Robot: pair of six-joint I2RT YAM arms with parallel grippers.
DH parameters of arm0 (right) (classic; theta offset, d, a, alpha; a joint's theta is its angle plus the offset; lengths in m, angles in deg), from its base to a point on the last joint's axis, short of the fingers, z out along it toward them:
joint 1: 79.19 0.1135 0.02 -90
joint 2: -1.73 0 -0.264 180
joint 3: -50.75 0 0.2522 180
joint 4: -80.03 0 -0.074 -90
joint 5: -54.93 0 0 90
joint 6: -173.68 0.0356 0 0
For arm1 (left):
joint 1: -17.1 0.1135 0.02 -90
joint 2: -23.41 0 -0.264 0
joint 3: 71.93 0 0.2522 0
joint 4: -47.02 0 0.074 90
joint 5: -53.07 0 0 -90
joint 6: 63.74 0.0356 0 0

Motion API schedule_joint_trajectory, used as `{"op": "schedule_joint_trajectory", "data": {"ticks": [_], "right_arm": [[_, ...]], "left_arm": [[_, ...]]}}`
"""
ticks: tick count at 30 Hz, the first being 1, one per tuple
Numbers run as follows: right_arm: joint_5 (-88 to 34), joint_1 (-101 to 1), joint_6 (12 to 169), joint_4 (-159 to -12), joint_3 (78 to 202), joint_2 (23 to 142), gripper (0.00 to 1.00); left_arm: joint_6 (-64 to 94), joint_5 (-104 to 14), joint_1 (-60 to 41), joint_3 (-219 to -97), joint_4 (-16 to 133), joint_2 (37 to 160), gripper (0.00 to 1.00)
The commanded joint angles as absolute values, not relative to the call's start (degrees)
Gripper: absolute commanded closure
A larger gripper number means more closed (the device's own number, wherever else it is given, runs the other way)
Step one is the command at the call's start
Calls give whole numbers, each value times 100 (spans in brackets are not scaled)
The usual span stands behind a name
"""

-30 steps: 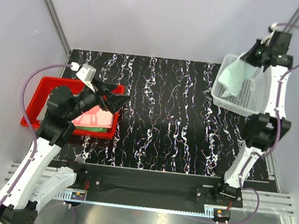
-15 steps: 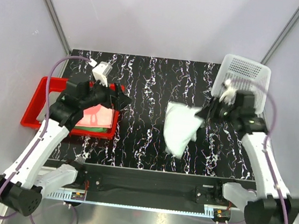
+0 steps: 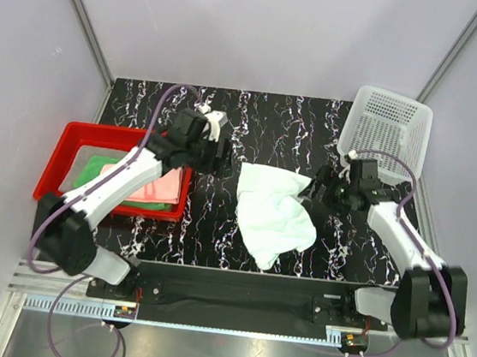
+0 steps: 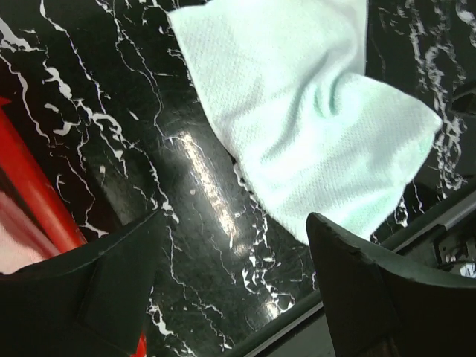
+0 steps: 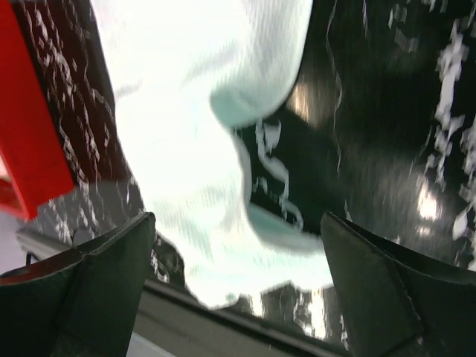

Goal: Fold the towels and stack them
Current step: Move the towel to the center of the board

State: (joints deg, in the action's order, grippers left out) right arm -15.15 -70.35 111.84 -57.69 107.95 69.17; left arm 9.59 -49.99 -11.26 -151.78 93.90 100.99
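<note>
Mint towel (image 3: 273, 215) lies crumpled at mid-table (image 3: 254, 116), long axis running far to near. Left gripper (image 3: 222, 159) and right gripper (image 3: 312, 194), both spread wide and empty, flank its far corners; the right appears marginally closer.

Top view: the left arm (image 3: 128, 177) covers the middle of the red tray (image 3: 56, 153) and parts of the bright green towel (image 3: 96, 167) and the salmon-pink towel (image 3: 158, 189). Their folds cannot be read.

Left wrist view: the pale mint towel (image 4: 312, 119) is cut off at the top edge.

Right wrist view: blur and glare wash out the mint towel's texture and outline. Only a corner of the tray shows at the left edge.
</note>
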Motion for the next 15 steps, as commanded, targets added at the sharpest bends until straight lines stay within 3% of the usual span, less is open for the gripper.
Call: {"op": "schedule_joint_trajectory", "data": {"ticks": [1,7,11,12,15], "right_arm": [[-1909,-7040,11077,-6801,11450,7765,0],[-2406,-7032,10671,-6495,12733,9531,0],[-2768,-7032,10679,-6502,13130,10227,35],[-2830,-7032,10679,-6590,13148,10384,50],[-2883,-7032,10575,-6635,13306,10719,55]], "left_arm": [[780,-4451,-1147,-16082,9373,10715,19],[771,-4116,-1147,-17620,9708,12332,29],[789,-4098,-1147,-18043,9699,13280,36],[797,-4098,-1147,-18148,9725,13423,37],[798,-4133,-1155,-18255,9638,13845,42]]}}
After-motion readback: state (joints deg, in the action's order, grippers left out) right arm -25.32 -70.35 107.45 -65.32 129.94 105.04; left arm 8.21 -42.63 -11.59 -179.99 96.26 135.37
